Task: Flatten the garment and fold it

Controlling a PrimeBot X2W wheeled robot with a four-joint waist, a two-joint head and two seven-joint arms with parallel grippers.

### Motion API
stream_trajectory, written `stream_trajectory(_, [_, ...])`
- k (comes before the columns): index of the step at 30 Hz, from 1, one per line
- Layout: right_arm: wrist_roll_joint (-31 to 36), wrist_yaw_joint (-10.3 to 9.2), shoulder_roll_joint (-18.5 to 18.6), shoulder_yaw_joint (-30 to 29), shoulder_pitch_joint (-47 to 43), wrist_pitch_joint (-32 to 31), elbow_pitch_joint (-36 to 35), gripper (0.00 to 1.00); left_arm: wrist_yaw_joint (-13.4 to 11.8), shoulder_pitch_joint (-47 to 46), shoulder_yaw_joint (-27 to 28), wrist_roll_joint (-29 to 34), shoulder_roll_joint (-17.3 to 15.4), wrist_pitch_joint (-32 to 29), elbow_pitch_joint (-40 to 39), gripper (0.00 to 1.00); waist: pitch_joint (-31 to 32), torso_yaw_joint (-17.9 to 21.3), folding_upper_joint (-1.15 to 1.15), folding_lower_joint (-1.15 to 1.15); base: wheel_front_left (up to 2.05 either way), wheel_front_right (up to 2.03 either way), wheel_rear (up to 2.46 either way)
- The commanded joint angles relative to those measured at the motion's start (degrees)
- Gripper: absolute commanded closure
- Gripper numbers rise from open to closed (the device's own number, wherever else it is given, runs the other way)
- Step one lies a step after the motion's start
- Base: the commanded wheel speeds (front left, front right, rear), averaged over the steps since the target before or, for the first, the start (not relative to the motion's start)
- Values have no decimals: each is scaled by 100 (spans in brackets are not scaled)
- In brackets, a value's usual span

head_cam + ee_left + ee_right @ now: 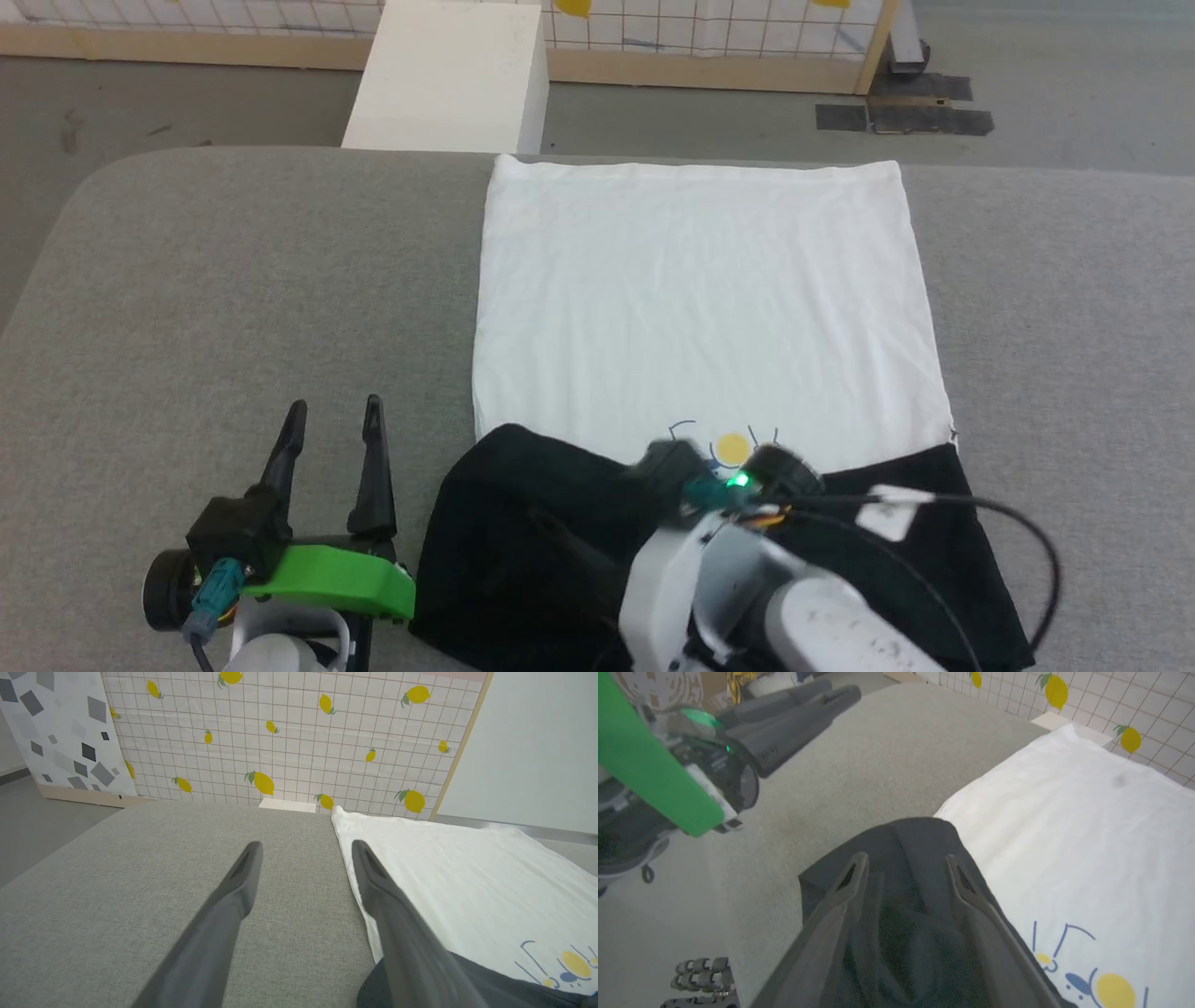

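Observation:
The garment (700,299) lies flat on the grey table (233,280), its white body spread toward the far edge. Its black sleeves (523,541) are bunched across the near end, just below the blue-and-yellow print (731,448). My right arm's wrist (728,485) hovers over that black cloth. In the right wrist view my right gripper (906,863) is open, its fingers spread above the black sleeve (915,840) beside the white body (1064,812). My left gripper (335,408) is open and empty over bare table, left of the garment's edge (348,858); it also appears here (307,847).
A white box (448,75) stands on the floor past the table's far edge. Behind it is a grid panel with lemon prints (289,742). Black tape (901,117) marks the floor at the far right. Bare grey table stretches left of the garment.

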State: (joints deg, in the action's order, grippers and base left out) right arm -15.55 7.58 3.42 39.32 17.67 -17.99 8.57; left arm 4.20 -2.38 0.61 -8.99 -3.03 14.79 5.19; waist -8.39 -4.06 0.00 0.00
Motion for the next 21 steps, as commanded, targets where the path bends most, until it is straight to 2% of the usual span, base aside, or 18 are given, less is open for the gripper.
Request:
stream_trajectory(1, [-80,-9,-31,-201,32,181,-172,0,-30,-23,16,29,15,21,-27,0,34,96,0,0,0,0,0])
stream_trajectory(8, [189,-9,-52,-1729,-361,922,-1137,0,41,-175,87,53,-36,21,-47,0,-17,391,0,0,0,0,0])
stream_trajectory(12, [483,-9,-53,-2587,-613,1145,-1477,0,131,-553,55,45,-220,17,14,0,-226,605,0,0,0,0,0])
stream_trajectory(16, [711,-9,-53,-3236,-748,1269,-1590,0,222,-1316,-28,-19,-559,-332,188,0,-622,806,0,0,0,0,0])
stream_trajectory(21, [697,-9,-54,-3637,-667,1484,-1666,0,307,-2582,-294,-220,-1220,-1261,574,0,-1292,1116,0,0,0,0,0])
